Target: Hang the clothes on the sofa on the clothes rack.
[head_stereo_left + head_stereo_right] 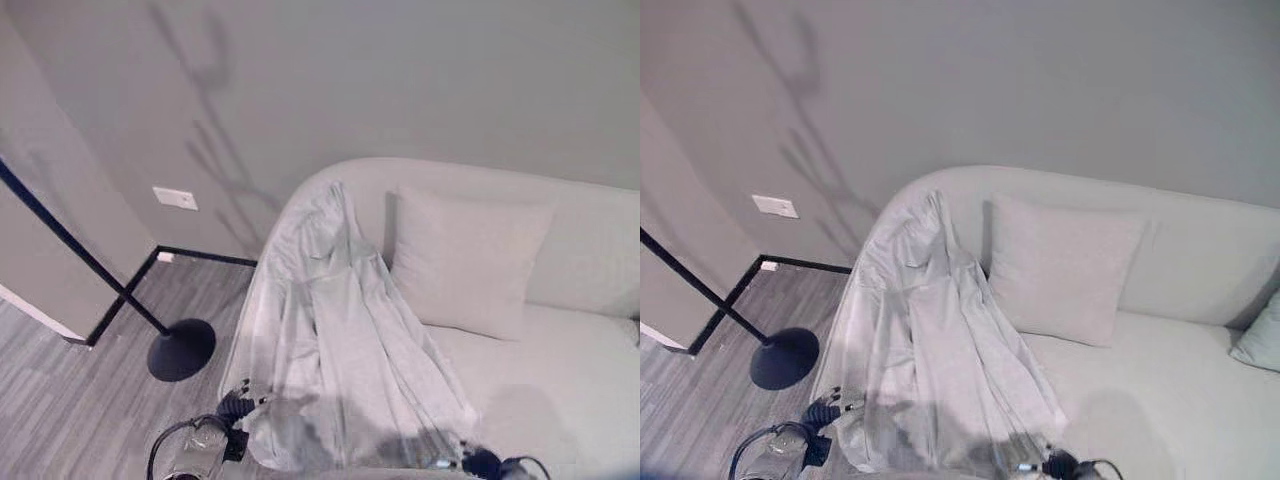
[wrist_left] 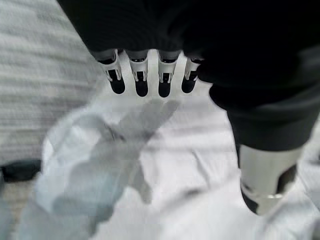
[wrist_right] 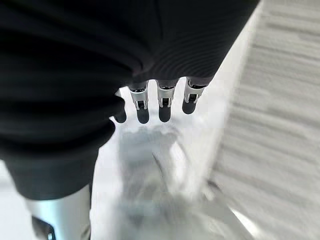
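Observation:
A pale grey garment (image 1: 340,340) lies draped over the left end of the light sofa (image 1: 560,390), running from the backrest down to the front edge. The clothes rack (image 1: 180,350) is a black pole on a round black base, standing on the floor to the sofa's left. My left hand (image 1: 238,402) hangs at the garment's lower left edge. Its fingers (image 2: 141,80) are straight and open just above the cloth (image 2: 150,165). My right hand (image 1: 487,463) is by the garment's lower right corner, and its fingers (image 3: 162,102) are straight over the fabric (image 3: 150,165), holding nothing.
A square cushion (image 1: 465,260) leans on the backrest beside the garment, and a second cushion (image 1: 1260,340) sits at the far right. Grey plank floor (image 1: 60,400) lies left of the sofa. A white wall plate (image 1: 175,197) sits on the wall behind the rack.

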Motion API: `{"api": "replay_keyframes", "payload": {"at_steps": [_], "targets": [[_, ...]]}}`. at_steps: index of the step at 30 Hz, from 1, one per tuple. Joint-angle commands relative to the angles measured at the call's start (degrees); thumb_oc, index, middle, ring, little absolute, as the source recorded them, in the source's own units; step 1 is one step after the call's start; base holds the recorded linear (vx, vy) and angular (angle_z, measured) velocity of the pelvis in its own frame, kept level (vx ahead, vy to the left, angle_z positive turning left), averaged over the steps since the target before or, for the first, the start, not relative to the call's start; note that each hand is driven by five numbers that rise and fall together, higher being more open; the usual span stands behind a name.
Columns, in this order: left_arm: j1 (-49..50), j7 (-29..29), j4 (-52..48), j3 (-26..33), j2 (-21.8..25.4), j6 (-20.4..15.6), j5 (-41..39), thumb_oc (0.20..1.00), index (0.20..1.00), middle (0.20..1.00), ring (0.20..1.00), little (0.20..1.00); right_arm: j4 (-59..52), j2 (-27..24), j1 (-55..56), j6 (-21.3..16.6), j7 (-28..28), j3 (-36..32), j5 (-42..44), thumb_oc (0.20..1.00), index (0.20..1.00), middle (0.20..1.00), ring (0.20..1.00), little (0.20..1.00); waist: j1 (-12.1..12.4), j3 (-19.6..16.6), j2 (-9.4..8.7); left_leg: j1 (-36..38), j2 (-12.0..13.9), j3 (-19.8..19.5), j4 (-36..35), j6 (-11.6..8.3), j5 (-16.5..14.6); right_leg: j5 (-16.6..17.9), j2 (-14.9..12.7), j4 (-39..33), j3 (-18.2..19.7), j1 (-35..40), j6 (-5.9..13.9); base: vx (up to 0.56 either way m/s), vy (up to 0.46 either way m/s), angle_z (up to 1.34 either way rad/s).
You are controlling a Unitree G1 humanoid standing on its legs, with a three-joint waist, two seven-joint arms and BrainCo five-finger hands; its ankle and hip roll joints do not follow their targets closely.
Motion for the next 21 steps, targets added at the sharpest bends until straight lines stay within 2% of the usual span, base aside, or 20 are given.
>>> {"api": "replay_keyframes", "payload": {"at_steps": [1,2,3,9,13,16,17,21], "targets": [[-3.07,1.11,-3.83,0.79,1.21,-0.63,1.31,1.0,1.0,1.0,1.0,1.0,-2.61,-3.24,-1.96,-0.73,-0.67,-1.15,-1.46,1.0,1.0,1.0,1.0,1.0,0.16,1.16,2.46,-1.42,2.59,4.99,-3.7,-0.46,5.15,-3.33,-2.54,0.3,0.49,1.05,-0.81,0.0,0.0,0.0],[-3.07,1.11,-3.83,0.79,1.21,-0.63,1.31,1.0,1.0,1.0,1.0,1.0,-2.61,-3.24,-1.96,-0.73,-0.67,-1.15,-1.46,1.0,1.0,1.0,1.0,1.0,0.16,1.16,2.46,-1.42,2.59,4.99,-3.7,-0.46,5.15,-3.33,-2.54,0.3,0.49,1.05,-0.81,0.02,-0.043,0.05],[-2.45,1.14,-13.39,2.25,2.73,0.27,1.54,1.0,1.0,1.0,1.0,1.0,-8.83,-7.26,-3.07,-0.89,-0.73,-3.1,-1.41,1.0,1.0,1.0,1.0,1.0,-0.1,2.03,2.37,-1.64,2.64,5.29,-3.7,-0.47,5.35,-2.95,-2.32,0.3,0.26,1.26,-0.57,0.03,-0.048,0.03],[-1.92,0.84,-22.45,2.81,4.1,0.6,1.28,1.0,1.0,1.0,1.0,1.0,-16.9,-10.52,-4.29,-0.96,-0.7,-3.97,-2.18,1.0,1.0,1.0,1.0,1.0,-0.09,2.28,2.5,-1.29,2.69,5.52,-3.7,-0.39,5.54,-2.79,-2.15,0.3,-0.02,1.46,-0.4,0.02,-0.012,0.0],[-3.47,0.79,-25.41,1.54,5.19,0.98,2.0,1.0,1.0,1.0,1.0,1.0,-19.35,-12.01,-7.13,-1.02,-0.98,-2.76,-2.17,1.0,1.0,1.0,1.0,1.0,0.1,2.7,2.46,-1.23,2.63,5.6,-3.7,-0.45,5.57,-2.71,-2.17,0.3,-0.05,1.45,-0.31,0.01,-0.003,-0.01],[-6.12,0.43,-27.63,-1.27,5.88,1.37,2.67,1.0,1.0,1.0,1.0,1.0,-19.75,-12.23,-12.05,-0.94,-0.88,1.38,-2.69,1.0,1.0,1.0,1.0,1.0,0.59,4.06,2.45,-1.27,2.49,5.5,-3.7,-0.56,5.39,-2.64,-2.19,0.3,-0.14,1.15,-0.27,0.0,-0.009,-0.01],[-8.36,0.46,-27.34,-3.61,6.67,1.56,3.87,1.0,1.0,1.0,1.0,1.0,-20.1,-12.2,-15.27,-0.8,-1.14,3.53,-3.08,1.0,1.0,1.0,1.0,1.0,0.95,5.34,2.46,-1.52,2.44,5.35,-3.7,-0.65,5.25,-2.83,-2.2,0.3,-0.13,0.79,-0.29,0.0,0.0,0.0],[-11.12,0.77,-27.13,-6.24,7.88,1.82,5.45,1.0,1.0,1.0,1.0,1.0,-20.94,-12.63,-19.99,-0.64,-2.03,5.6,-3.12,1.0,1.0,1.0,1.0,1.0,1.39,8.05,2.74,-2.01,2.3,5.16,-3.7,-0.74,5.19,-2.89,-2.29,0.3,-0.15,0.26,-0.28,-0.04,-0.027,0.0]]}}
